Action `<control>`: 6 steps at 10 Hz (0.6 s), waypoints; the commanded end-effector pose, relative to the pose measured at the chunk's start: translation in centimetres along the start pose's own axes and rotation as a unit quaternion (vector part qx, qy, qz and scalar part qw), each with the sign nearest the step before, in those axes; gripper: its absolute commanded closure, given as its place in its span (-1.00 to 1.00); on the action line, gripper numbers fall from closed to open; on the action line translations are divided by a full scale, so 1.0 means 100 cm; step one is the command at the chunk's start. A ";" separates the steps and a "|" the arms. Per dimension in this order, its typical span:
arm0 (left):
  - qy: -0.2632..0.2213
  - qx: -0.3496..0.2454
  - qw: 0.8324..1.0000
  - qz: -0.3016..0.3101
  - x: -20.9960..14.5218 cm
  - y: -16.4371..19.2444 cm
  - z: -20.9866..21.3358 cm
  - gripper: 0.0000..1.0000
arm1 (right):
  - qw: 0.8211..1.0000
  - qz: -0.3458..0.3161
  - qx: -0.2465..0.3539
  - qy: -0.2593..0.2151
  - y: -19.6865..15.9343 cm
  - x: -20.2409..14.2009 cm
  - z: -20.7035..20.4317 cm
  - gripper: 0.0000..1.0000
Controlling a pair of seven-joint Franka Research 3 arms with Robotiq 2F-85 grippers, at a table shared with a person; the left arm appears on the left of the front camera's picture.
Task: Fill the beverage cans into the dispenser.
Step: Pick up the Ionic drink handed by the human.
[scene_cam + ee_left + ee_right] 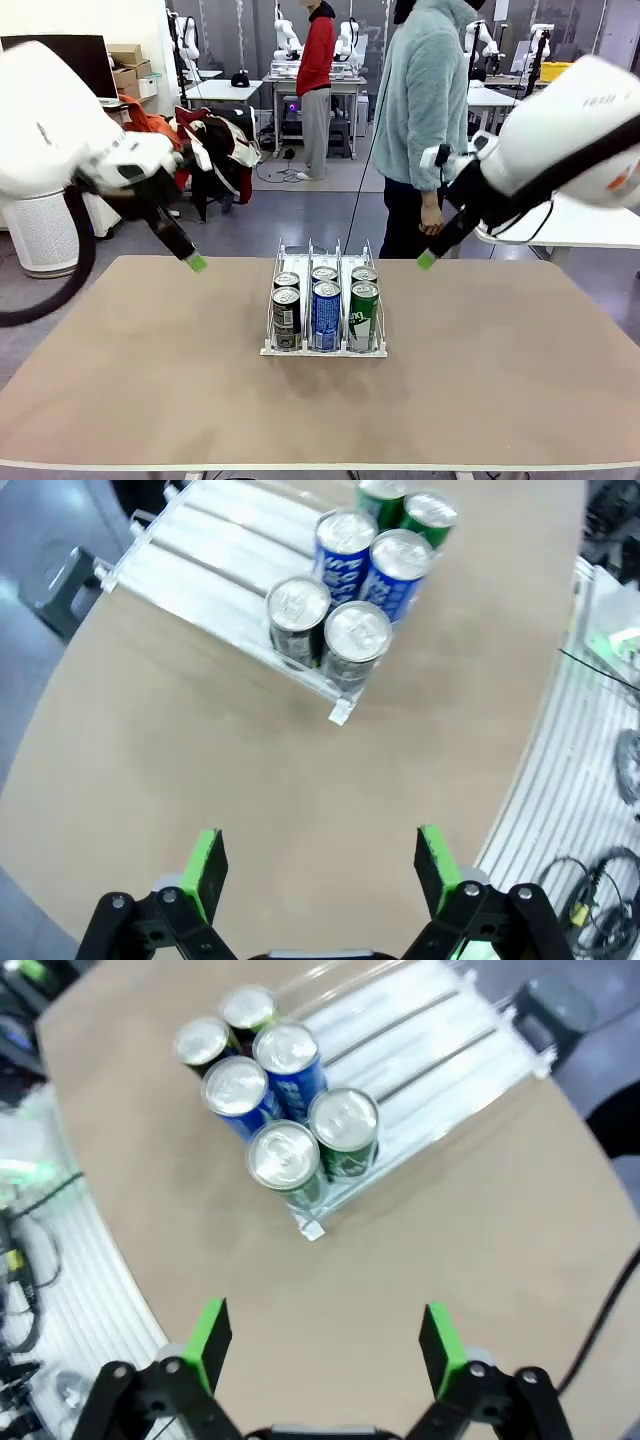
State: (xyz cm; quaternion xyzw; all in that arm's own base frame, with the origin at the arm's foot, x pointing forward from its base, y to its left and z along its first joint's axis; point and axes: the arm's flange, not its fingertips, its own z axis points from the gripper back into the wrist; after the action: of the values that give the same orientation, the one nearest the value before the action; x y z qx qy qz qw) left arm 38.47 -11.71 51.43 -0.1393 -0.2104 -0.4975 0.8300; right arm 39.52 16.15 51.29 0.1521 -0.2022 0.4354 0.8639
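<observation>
Tabletop [150, 400]: one dispenser [325, 351], mid-table.
Cans [326, 312]: six at its near end: two black, two blue, two green, one colour per lane.
Left tool [320, 865]: apart, empty.
Right tool [325, 1345]: apart, empty.
People [425, 100]: two, far side.

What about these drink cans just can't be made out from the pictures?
Front view: the three rear cans are mostly hidden behind the front cans; their labels are unreadable.
Left wrist view: the green cans sit at the top edge, which cuts one off.
Right wrist view: the black cans are partly blocked by the blue cans.
</observation>
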 end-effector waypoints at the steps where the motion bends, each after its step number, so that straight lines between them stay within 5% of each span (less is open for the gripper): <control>1: -0.033 -0.024 0.999 -0.033 0.006 0.010 0.040 -1.00 | 0.998 0.037 0.042 -0.007 -0.014 0.014 0.033 -1.00; 5: -0.060 0.066 0.996 -0.003 0.008 0.003 0.100 -1.00 | 0.996 0.021 0.036 -0.074 -0.028 0.028 0.103 -1.00; 6: -0.060 0.028 0.998 -0.025 0.015 0.008 0.102 -1.00 | 0.998 0.037 0.028 -0.040 -0.014 0.030 0.096 -1.00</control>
State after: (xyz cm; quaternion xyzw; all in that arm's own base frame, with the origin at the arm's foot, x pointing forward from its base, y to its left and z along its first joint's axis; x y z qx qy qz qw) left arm 37.36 -7.33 61.92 -0.1236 -0.2873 -0.4925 0.8122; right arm 40.62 12.00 62.31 0.1902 -0.2461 0.4500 0.8371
